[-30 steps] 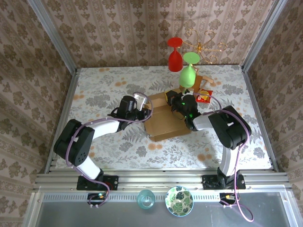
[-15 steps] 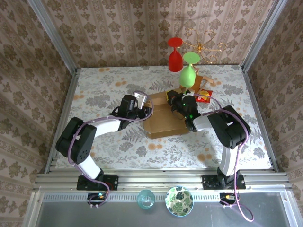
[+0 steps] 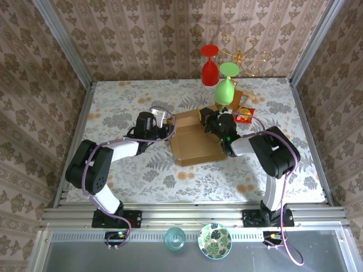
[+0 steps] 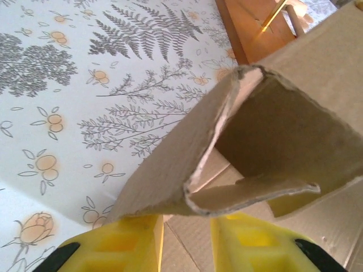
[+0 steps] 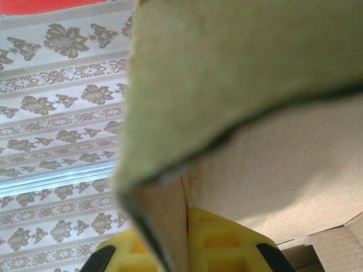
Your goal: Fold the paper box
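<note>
Two claws meet the box [image 3: 195, 141] from opposite sides.

The left claw [image 4: 187, 229] has its yellow fingers [image 4: 113, 249] partly apart. The box floor shows in the gap and nothing is seen between them. Just past the tips, a doubled-over flap rises toward 1 o'clock and blocks much of what lies behind it. Beyond the flap at 12 o'clock is a corner of the wooden stand [image 4: 247, 28].

The right claw [image 5: 170, 241] is clamped on a thin upright wall of the box, which runs up from between its fingers. A blurred panel of the same cardboard curls over at 12 o'clock, close to the lens, and hides that side of the box.

From above, the left claw sits at the box's 10 o'clock corner, its arm reaching in from 8 o'clock. The right claw is at the 1 o'clock corner, its arm coming from 4 o'clock. The box lies near the middle of the table [image 3: 125, 107], its floor flat on the floral cloth and its walls partly raised.

A red-and-yellow packet [image 3: 245, 116] lies at the box's 2 o'clock, just beside the right claw. The stand is close behind that claw at 1 o'clock, with a green glass [image 3: 226, 85] over it. A red glass [image 3: 209, 65] and a gold rack [image 3: 245, 55] are farther on, toward 12 o'clock. Together they crowd the far right side.

Well apart at 6 o'clock, on the near ledge, stand a teal glass [image 3: 174, 238] and a patterned bowl [image 3: 214, 241].
</note>
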Controlling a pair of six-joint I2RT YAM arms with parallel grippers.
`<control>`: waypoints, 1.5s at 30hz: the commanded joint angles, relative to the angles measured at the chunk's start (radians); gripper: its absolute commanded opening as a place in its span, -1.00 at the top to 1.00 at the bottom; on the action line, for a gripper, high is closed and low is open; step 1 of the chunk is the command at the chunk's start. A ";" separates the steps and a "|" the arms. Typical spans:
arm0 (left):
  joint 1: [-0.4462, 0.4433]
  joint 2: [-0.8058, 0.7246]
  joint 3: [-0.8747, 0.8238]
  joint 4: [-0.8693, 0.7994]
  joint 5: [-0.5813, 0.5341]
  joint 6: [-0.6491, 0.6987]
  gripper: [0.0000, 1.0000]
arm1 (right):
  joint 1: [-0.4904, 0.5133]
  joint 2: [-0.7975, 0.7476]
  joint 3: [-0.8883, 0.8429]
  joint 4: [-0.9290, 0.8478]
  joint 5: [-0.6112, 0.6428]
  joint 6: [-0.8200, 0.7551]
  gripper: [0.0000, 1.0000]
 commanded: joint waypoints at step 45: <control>0.017 0.037 0.176 -0.148 0.269 0.124 0.26 | -0.271 -0.189 -0.068 -0.337 -0.181 -0.119 1.00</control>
